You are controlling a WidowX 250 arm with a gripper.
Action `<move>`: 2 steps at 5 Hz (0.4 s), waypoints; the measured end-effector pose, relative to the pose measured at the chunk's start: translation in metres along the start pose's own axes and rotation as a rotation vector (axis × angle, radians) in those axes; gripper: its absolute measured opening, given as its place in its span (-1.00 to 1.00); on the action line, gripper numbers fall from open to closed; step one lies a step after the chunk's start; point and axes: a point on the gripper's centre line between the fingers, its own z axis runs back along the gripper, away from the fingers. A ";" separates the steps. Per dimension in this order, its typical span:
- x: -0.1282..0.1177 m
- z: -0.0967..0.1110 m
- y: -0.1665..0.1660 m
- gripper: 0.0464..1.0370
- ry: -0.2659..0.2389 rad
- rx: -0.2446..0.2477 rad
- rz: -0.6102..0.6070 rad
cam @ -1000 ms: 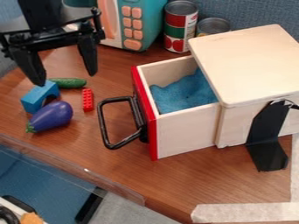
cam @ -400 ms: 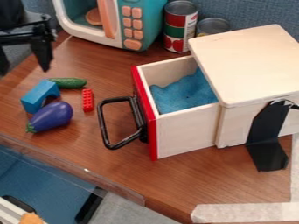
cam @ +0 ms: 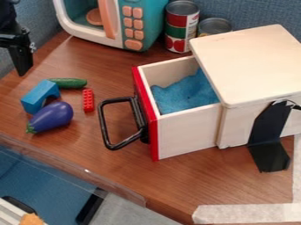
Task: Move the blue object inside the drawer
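Blue crumpled cloth [cam: 185,94] lies inside the open pale wooden drawer [cam: 188,134] in the camera view; a blue arch-shaped block [cam: 40,94] rests outside it, on the brown wood-grain table [cam: 111,165]. These are 2 blue things, and which of them the task names I cannot tell.

The drawer has a red front panel [cam: 145,116] with a black loop handle [cam: 104,125], and it stands partly out of its pale wooden cabinet [cam: 253,61]. The cloth spreads over the drawer's floor and reaches back towards the cabinet's top, whose edge hides whatever is farther in. A bent black bracket [cam: 267,140] stands against the cabinet's side, its foot on the table.

The black gripper [cam: 21,55] hangs at the upper left edge, above and beyond the block and well apart from the drawer. It is cut off by the edge, so whether its jaws are released or clenched I cannot tell.

A dark purple toy eggplant [cam: 52,117] lies just beside the block, on its near side. A green toy cucumber [cam: 70,83] lies behind the block, and a small red studded brick [cam: 88,100] lies between the block and the drawer. Farther back, a teal and white toy microwave [cam: 150,22] holds a round orange-brown thing [cam: 94,16], near 2 metal cans [cam: 181,26].
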 end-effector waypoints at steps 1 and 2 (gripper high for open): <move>0.006 -0.015 0.004 0.92 -0.009 0.001 -0.019; 0.011 -0.025 0.008 0.92 -0.022 0.010 0.013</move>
